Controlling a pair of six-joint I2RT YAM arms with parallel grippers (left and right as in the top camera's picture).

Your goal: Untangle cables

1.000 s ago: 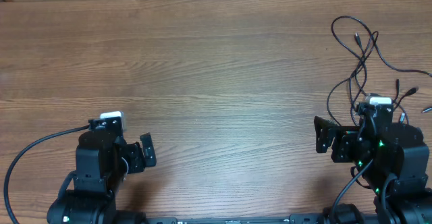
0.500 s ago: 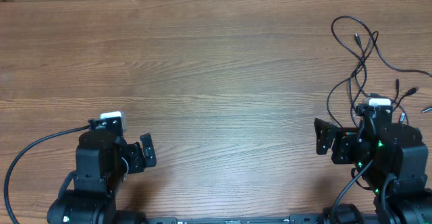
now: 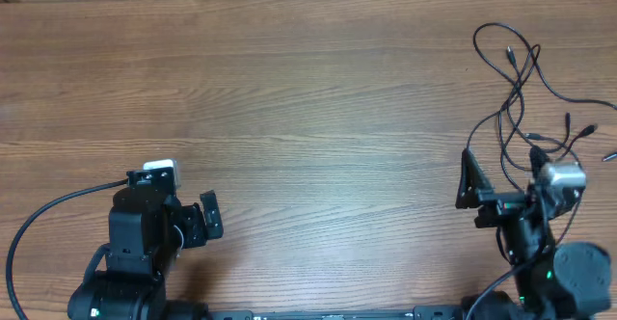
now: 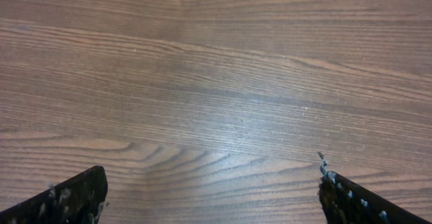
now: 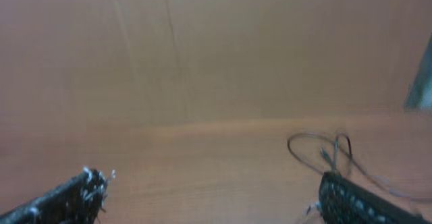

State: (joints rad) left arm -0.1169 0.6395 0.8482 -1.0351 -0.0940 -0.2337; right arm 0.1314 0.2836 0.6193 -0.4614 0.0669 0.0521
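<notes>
Seemingly light and limp, the cables (image 3: 518, 85) sprawl looped at the far right of the counter (image 3: 308, 89); best pinched on a loose strand near a plug. Both jaws gape, empty.

Wood-grain worktop (image 4: 216, 82) fills the view. Two black fingers (image 4: 75, 197) poke in at the lower corners, spread wide apart, their tips speckled white.

Wood-grain table (image 3: 289, 89) (faint sheen), matt black cables (image 3: 519, 84)
</notes>
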